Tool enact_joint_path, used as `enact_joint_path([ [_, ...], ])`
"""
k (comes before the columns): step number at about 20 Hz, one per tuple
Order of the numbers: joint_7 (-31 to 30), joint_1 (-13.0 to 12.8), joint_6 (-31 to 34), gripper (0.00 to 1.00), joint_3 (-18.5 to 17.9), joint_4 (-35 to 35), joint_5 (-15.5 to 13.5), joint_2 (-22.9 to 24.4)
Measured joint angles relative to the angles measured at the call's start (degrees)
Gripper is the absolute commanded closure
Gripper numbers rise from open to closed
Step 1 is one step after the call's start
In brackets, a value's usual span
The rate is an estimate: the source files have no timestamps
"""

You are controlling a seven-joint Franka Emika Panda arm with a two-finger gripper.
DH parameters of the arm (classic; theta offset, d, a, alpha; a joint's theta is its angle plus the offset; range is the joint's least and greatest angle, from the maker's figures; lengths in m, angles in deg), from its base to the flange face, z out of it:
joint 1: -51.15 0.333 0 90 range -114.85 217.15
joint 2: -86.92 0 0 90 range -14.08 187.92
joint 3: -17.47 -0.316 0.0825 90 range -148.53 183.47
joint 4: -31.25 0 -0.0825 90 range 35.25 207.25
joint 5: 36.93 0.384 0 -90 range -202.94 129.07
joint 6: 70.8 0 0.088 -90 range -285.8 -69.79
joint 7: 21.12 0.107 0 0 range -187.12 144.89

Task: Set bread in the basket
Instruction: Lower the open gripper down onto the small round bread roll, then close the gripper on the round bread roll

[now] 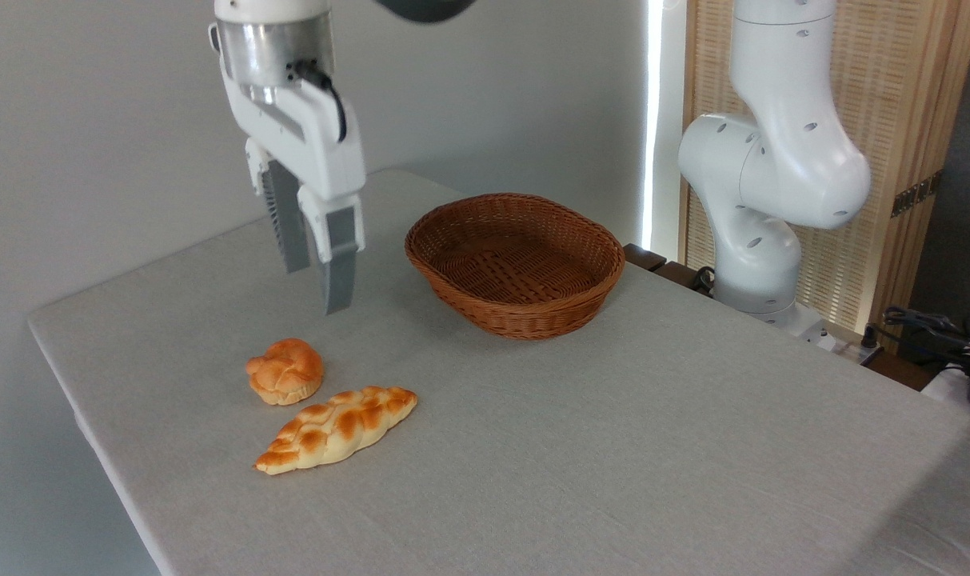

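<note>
The bread (285, 370), a small round golden bun with a knotted top, lies on the table at the left. My gripper (317, 289) hangs in the air above and slightly behind it, open, with nothing between its grey fingers (340, 276). The brown woven basket (524, 318) stands to the right of the gripper, further back on the table, and nothing shows inside it.
A long braided loaf (337, 427) lies just in front of and right of the bun, almost touching it. The arm's white base (764, 168) rises behind the table at the right. The table's left edge (61, 352) runs close to the bun.
</note>
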Motion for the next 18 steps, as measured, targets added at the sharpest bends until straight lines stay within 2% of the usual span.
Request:
enact_joint_path([
  [5,0.0,-0.07,-8.28,0.0,3.0,5.13,-2.17,-1.24],
  [9,0.0,-0.25,-17.19,0.0,6.26,9.52,-2.41,-3.19],
  [18,0.0,-0.32,-25.65,0.0,11.14,11.85,-2.39,-9.39],
])
